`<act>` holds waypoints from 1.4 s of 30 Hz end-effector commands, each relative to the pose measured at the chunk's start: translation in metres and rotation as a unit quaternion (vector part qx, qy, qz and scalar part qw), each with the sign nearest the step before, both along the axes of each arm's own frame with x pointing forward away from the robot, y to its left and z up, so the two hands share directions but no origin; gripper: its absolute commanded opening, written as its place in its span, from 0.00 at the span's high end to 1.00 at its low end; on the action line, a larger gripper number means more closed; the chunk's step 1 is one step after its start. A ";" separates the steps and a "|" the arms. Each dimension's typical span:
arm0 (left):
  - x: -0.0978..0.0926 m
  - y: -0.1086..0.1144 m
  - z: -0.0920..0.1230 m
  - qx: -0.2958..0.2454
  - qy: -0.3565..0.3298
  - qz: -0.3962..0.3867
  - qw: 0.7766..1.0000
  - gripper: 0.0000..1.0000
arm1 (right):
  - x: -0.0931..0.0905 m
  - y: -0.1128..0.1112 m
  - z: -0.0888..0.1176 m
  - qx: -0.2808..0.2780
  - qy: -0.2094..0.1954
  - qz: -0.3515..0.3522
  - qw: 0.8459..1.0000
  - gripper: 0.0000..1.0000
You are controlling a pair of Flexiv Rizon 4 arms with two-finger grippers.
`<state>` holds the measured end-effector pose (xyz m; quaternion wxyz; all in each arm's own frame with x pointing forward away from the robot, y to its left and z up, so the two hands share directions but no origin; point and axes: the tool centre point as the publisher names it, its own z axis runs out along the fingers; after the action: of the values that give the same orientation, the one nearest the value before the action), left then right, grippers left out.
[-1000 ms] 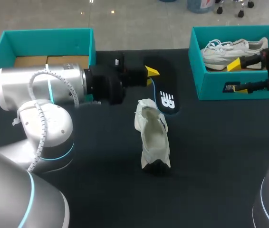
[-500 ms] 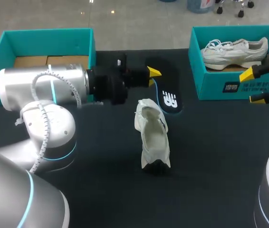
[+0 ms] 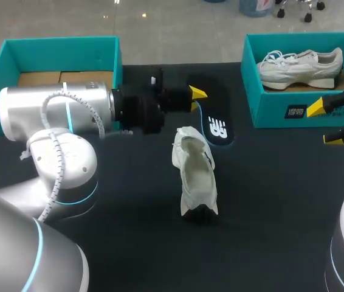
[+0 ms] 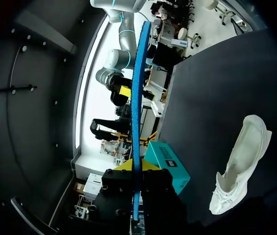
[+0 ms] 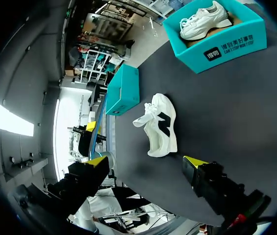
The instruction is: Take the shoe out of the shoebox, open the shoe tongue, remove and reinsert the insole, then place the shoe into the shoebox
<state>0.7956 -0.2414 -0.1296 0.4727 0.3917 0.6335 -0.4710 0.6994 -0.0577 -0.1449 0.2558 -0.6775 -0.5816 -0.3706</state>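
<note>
A white shoe (image 3: 195, 173) stands on the black table (image 3: 269, 201), toe towards the back; it also shows in the left wrist view (image 4: 239, 166) and the right wrist view (image 5: 160, 129). My left gripper (image 3: 194, 97) is shut on the dark insole (image 3: 216, 126), which has a blue rim and hangs just behind the shoe. From the left wrist the insole (image 4: 137, 98) shows edge-on between the left gripper's (image 4: 136, 167) fingers. My right gripper (image 3: 325, 124) stands open and empty at the right edge, in front of the right shoebox (image 3: 269, 112); in its own view the right gripper (image 5: 146, 162) faces the shoe.
The teal right shoebox holds a second white shoe (image 3: 299, 64). Another teal box (image 3: 56, 45) with a cardboard floor stands at the back left, behind my left arm. That box (image 5: 124, 90) also shows in the right wrist view, beyond the shoe.
My right gripper has drawn back from over the right shoebox towards the table's front right, still open. The left arm with the insole has barely shifted.
</note>
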 end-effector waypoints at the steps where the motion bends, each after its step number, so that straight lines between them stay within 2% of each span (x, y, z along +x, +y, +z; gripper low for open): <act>1: -0.002 0.000 0.005 -0.007 0.037 0.001 0.999 1.00 | -0.003 0.000 0.000 -0.001 -0.001 -0.003 1.000 0.00; 6: -0.010 0.002 0.013 0.000 0.060 -0.008 0.998 1.00 | -0.003 0.000 0.000 -0.001 -0.001 -0.003 1.000 0.00; 36: -0.010 0.002 0.013 0.000 0.060 -0.008 0.998 1.00 | -0.003 0.000 0.000 -0.001 -0.001 -0.003 1.000 0.00; 40: -0.040 -0.003 0.014 -0.030 0.123 -0.038 0.991 1.00 | -0.003 0.000 0.000 -0.001 -0.001 -0.003 1.000 0.00; 42: -0.056 -0.003 0.015 -0.027 0.154 -0.063 0.986 1.00 | -0.003 0.000 0.000 -0.001 -0.001 -0.003 1.000 0.00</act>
<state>0.7558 -0.2539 -0.1142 0.3719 0.3419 0.6585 -0.5578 0.6975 -0.0574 -0.1441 0.2544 -0.6782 -0.5806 -0.3720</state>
